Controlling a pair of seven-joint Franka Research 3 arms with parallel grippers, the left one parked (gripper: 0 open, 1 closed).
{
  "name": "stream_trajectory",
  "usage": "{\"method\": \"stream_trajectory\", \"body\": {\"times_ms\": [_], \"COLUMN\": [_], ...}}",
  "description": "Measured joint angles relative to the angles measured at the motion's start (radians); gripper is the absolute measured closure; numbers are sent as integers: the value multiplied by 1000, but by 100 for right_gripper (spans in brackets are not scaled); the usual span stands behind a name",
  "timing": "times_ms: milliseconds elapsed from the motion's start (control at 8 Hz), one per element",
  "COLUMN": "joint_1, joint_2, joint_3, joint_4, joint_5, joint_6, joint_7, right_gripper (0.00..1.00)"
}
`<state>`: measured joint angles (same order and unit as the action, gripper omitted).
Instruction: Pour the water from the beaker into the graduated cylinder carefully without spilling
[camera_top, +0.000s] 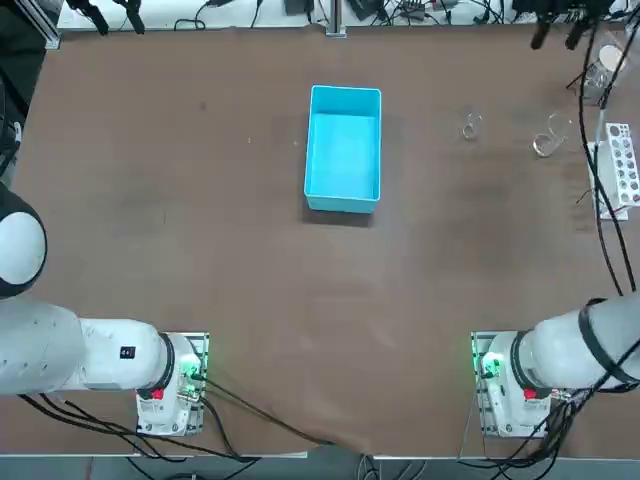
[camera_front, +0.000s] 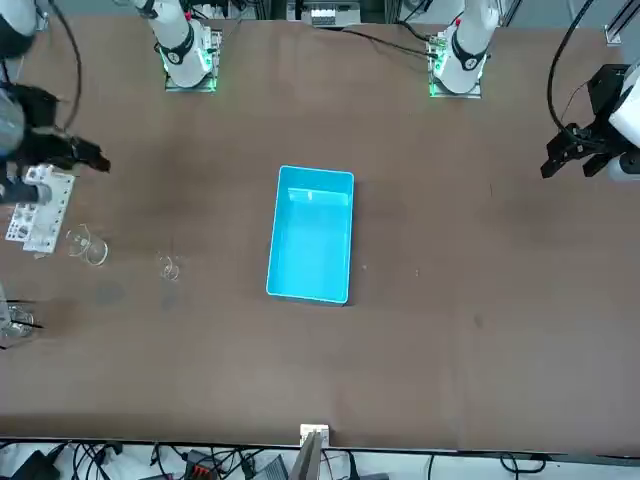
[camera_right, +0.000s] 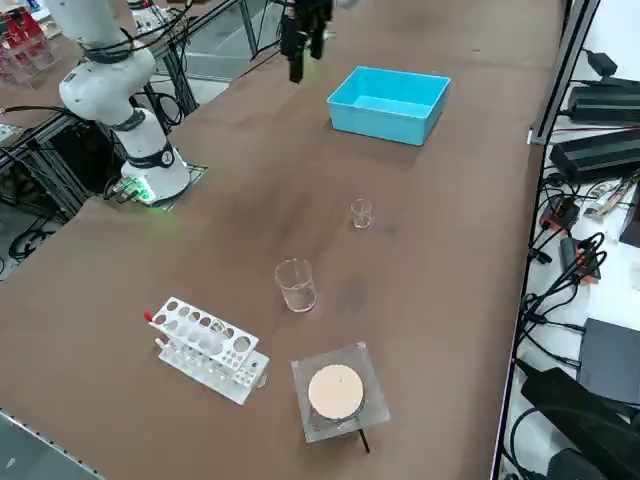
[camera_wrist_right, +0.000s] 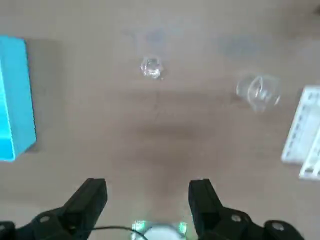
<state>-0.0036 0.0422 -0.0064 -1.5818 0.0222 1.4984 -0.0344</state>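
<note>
The beaker is a tiny clear glass standing upright on the brown table, right of the blue tray. The graduated cylinder, a larger clear glass vessel, stands further right, between the beaker and the white rack. I cannot tell whether either glass holds water. My right gripper hangs high above the table, well clear of both glasses. It is open, with nothing between its black fingers.
A blue tray sits mid-table. A white rack with holes lies near the table's right edge. Beyond the rack, a square mesh stand with a round tan disc stands. Cables run along the right side.
</note>
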Motion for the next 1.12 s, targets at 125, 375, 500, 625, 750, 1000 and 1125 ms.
{"method": "stream_trajectory", "body": {"times_ms": [125,375,500,625,750,1000,1125], "joint_1": [-3,3,10,16,16,16,16], "joint_2": [-74,-171,-185,-183,-174,-155,-150], "joint_3": [1,8,11,13,13,13,13], "joint_4": [-86,-206,-233,-243,-243,-232,-227], "joint_5": [1,-6,-29,-48,-52,-53,-53], "joint_6": [102,193,191,181,175,175,175], "joint_7": [-14,-14,-17,-18,-18,-20,-20], "right_gripper": [0,0,0,0,0,0,0]}}
